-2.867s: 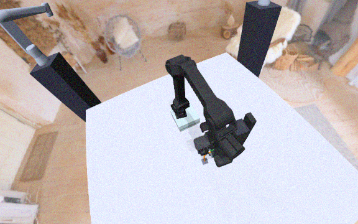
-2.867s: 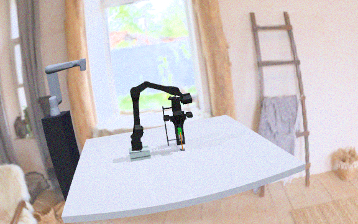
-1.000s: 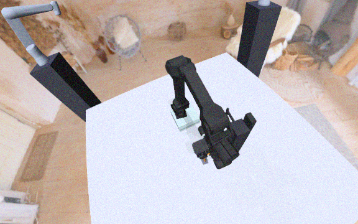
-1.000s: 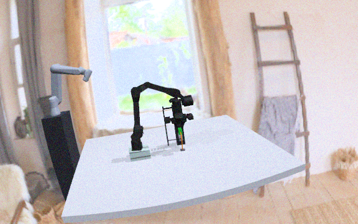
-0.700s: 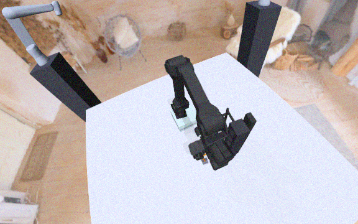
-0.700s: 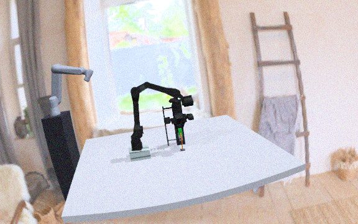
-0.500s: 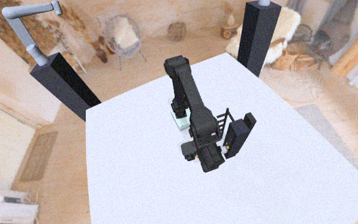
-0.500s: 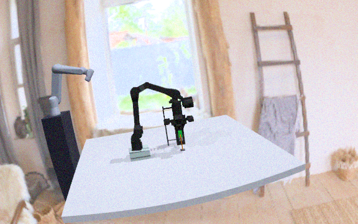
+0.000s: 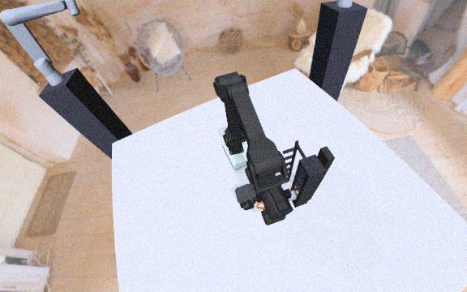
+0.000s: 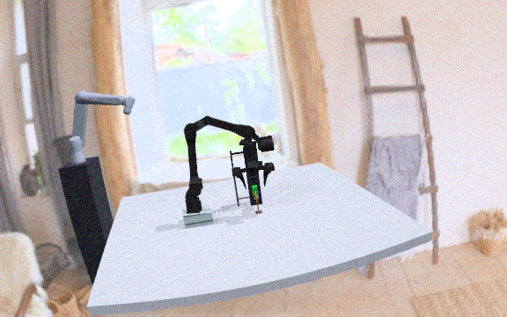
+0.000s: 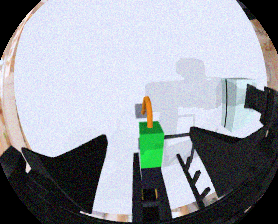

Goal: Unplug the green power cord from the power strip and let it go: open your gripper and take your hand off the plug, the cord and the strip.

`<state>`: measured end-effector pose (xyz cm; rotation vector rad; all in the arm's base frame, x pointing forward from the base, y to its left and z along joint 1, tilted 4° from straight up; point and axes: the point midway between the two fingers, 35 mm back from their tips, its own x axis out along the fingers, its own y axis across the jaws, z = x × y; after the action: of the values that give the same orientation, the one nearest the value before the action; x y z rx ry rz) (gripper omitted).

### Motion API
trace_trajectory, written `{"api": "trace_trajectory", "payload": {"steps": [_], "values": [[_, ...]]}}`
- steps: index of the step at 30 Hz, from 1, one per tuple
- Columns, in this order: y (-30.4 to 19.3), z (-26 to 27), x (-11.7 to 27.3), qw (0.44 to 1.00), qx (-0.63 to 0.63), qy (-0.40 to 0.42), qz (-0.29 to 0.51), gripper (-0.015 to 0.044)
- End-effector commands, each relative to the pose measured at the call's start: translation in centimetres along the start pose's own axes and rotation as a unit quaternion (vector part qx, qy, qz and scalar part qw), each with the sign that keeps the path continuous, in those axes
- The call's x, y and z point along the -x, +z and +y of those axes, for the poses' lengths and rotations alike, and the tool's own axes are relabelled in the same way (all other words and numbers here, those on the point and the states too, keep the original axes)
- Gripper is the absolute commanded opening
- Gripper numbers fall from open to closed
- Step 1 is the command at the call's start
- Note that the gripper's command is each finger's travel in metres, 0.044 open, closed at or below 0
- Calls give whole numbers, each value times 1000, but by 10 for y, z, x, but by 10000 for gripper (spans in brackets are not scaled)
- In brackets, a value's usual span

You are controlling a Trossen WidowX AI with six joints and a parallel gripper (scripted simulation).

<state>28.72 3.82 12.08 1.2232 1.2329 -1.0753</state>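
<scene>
The green plug [image 11: 150,144] [image 10: 254,191] sits at the end of a narrow black bar [image 11: 148,192], which looks like the power strip standing on end. I cannot tell whether the plug is still seated in it. An orange cord [image 11: 147,106] [image 10: 257,203] runs from the plug down to a small grey end piece on the table [image 11: 140,111]. My gripper [image 11: 149,136] [image 10: 253,175] is open. Its fingers stand wide on either side of the plug, with white table showing between each finger and the plug. In the top view the arm hides the plug, and only a bit of orange cord [image 9: 260,205] shows.
A thin black ladder-like rack [image 10: 236,176] [image 9: 294,156] [image 11: 194,177] stands right beside the strip. The arm's pale base block [image 10: 197,217] [image 9: 235,159] sits mid-table. Two dark pillars [image 9: 83,111] [image 9: 336,45] stand at the table's far corners.
</scene>
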Motion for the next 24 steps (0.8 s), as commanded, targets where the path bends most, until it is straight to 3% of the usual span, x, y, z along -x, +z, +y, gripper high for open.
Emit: {"api": "trace_trajectory", "payload": {"steps": [1,24], "values": [[32,1,7,1000,-5,2,-2,440],[47,0,10,1000,-5,2,-3,440]]}}
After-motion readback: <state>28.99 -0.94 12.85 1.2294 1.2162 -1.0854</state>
